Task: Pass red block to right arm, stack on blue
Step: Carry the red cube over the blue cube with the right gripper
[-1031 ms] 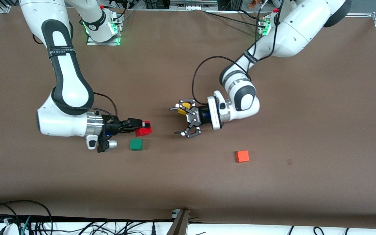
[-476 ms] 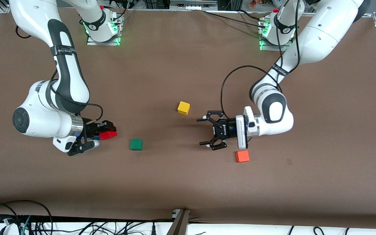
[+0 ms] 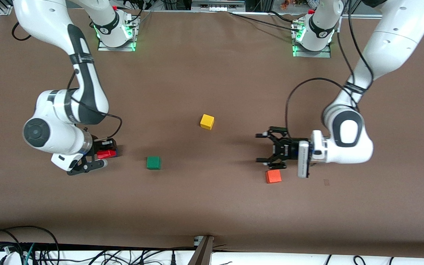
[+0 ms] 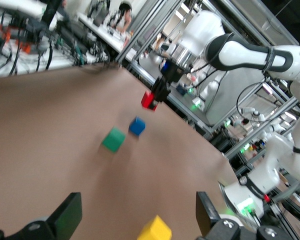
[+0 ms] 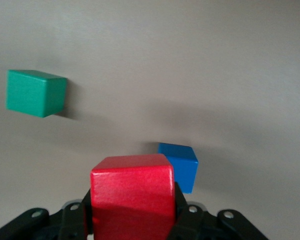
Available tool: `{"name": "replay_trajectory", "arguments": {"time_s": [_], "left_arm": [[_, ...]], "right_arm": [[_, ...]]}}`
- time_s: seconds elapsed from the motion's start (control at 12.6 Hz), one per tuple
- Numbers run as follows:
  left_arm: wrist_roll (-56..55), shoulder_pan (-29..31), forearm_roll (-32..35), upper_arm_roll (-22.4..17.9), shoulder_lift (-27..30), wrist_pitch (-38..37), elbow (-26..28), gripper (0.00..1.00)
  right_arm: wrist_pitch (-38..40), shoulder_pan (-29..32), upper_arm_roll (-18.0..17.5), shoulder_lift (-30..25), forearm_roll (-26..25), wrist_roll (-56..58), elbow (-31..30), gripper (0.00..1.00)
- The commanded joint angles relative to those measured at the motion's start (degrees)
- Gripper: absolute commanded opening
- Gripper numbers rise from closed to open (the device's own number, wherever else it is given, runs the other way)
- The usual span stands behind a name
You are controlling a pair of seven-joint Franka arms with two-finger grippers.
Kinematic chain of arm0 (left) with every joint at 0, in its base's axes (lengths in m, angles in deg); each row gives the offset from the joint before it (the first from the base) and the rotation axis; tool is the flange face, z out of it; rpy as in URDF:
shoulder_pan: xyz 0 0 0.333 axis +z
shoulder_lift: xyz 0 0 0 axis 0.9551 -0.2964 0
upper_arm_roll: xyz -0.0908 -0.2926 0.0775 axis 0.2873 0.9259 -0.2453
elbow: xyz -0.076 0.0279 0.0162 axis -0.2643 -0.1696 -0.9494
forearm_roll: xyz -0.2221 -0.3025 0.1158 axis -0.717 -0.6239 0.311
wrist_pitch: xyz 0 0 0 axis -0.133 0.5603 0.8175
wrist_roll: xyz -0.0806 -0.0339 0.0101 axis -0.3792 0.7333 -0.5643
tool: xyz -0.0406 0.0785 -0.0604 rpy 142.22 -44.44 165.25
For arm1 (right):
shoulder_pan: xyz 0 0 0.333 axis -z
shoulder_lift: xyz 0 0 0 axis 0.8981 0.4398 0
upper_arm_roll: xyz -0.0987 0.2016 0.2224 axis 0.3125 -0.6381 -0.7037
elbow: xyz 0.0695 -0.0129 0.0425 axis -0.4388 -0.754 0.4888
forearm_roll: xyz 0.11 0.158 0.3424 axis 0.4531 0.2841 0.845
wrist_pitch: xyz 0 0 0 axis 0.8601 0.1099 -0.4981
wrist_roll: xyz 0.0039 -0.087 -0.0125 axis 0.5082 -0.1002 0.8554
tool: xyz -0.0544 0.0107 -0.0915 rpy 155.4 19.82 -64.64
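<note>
— Two claws on my screens. The right claw [image 3: 108, 153] is clamped on the small bright matte red block [image 3: 106, 154], up in the air toward the right arm's end of the brown counter [image 3: 204, 206].

— Where is the blue one?

— From the right wrist view I see the small deep-blue cube [image 5: 180, 165] resting on the counter, below the red block [image 5: 132, 197] and just off to one side of it; the two are apart. In the front view the blue cube is hidden under that claw. The left wrist view also shows it [image 4: 137, 126], with the red block [image 4: 149, 100] held above it in the right claw [image 4: 152, 97].

— And the green cube?

— My front view has the small green cube [image 3: 153, 162] on the counter near the right claw, toward the middle. It sits close beside the blue cube but not touching.

— What about the left claw?

— I see the left claw [image 3: 264, 148] spread apart and holding nothing, high over the counter, above the small orange-red cube [image 3: 273, 176]. A small yellow cube [image 3: 207, 121] lies farther from the front camera, between the two arms.
</note>
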Motion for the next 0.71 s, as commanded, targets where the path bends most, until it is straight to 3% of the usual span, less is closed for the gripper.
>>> {"name": "replay_trajectory", "arguments": {"time_s": [0.0, 0.24, 0.63], "left_arm": [[-10.32, 5.4, 13.08, 0.24, 1.15, -4.62, 0.58, 1.0], [-21.74, 7.53, 28.65, 0.15, 3.87, -9.2, -1.44, 1.0], [-39.94, 7.44, 52.02, -0.55, 11.16, -17.54, -3.64, 1.0]], "right_arm": [[-8.0, -1.68, 0.53, -5.87, -2.51, -4.04, -10.57, 0.0], [-19.16, -1.68, 0.62, -9.57, -2.51, -3.96, -20.86, 0.0], [-23.85, -1.24, 1.94, -9.67, -2.42, -3.87, -24.05, 0.0]]}}
